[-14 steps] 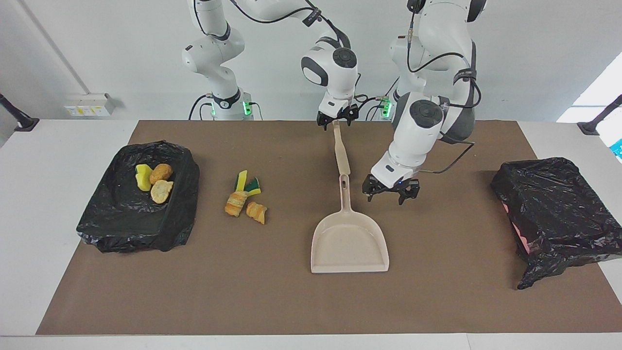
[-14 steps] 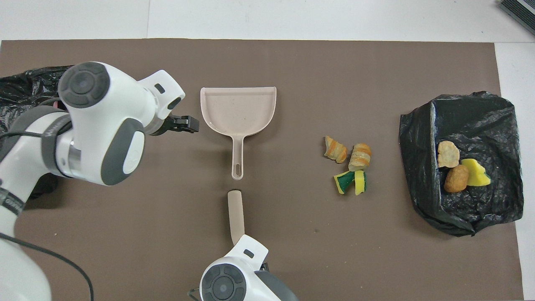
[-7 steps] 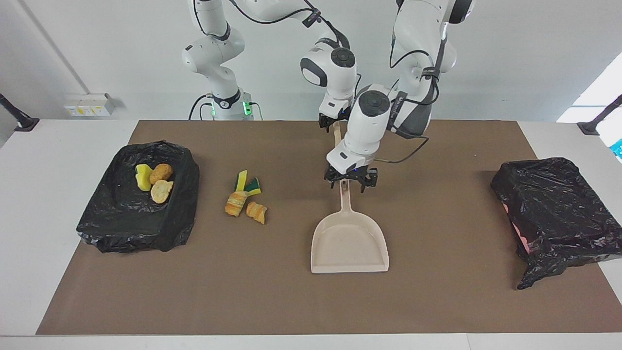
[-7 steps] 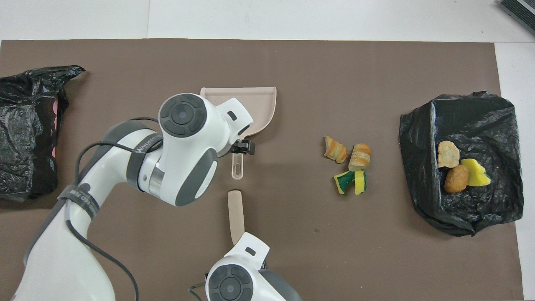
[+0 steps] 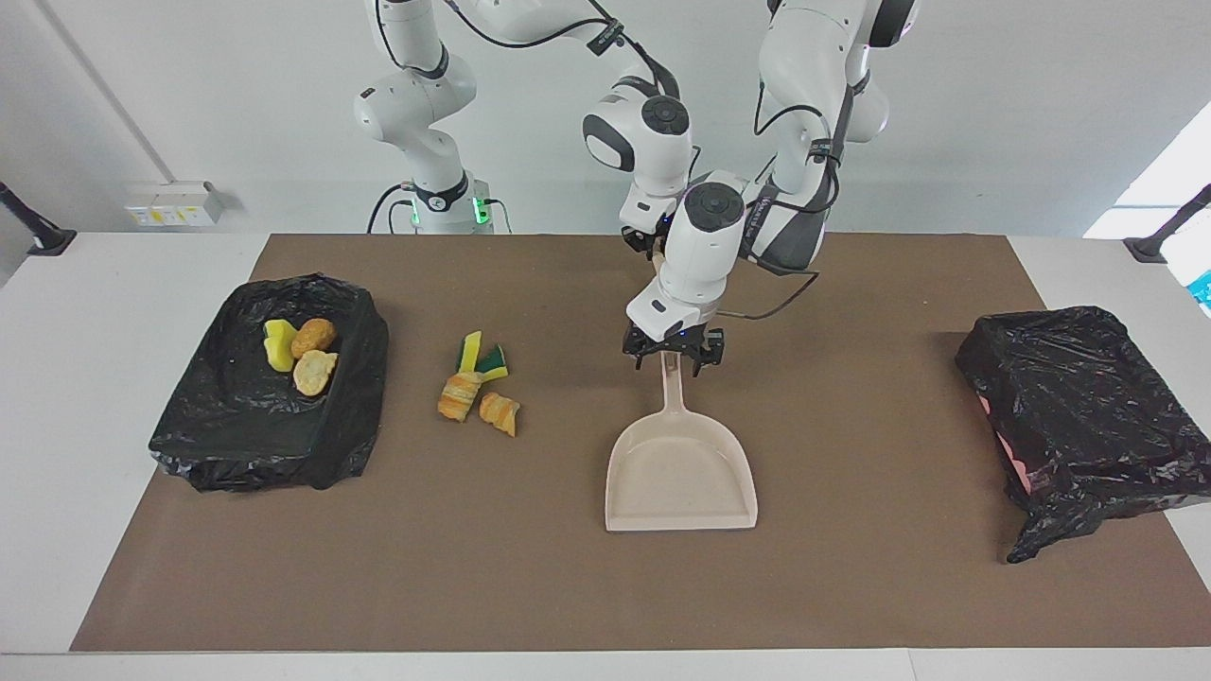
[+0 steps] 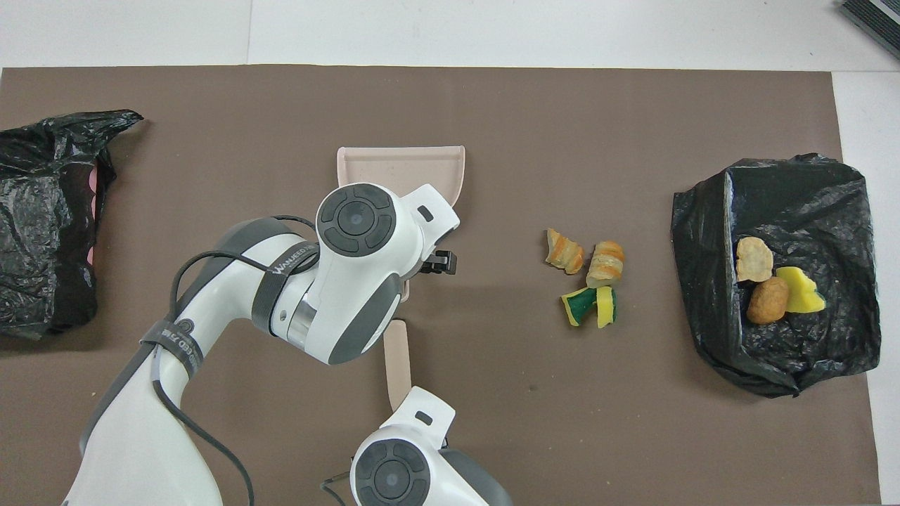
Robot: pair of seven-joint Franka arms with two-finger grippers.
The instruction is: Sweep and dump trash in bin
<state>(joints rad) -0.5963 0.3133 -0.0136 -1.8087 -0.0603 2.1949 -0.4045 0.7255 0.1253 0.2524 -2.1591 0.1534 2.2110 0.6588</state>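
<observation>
The loose pile of yellow sponge bits and golden bread pieces (image 5: pixel 480 383) lies at nine o'clock, in the facing view, from the beige plastic dustpan (image 5: pixel 681 473), whose handle points to twelve. The left tool (image 5: pixel 674 357) straddles that handle, spread wide. The right tool (image 5: pixel 651 241) is clenched on the beige brush handle (image 6: pixel 398 362).

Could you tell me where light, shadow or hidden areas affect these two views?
Facing view: daylight glares at one side edge; the black bin liner glints; a soft shadow lies beside the left pincer. Overhead view: the left arm hides the dustpan handle and part of the brush.

White wall (image 5: pixel 1041 95); white table (image 5: pixel 76 397); brown mat (image 5: pixel 473 567).
</observation>
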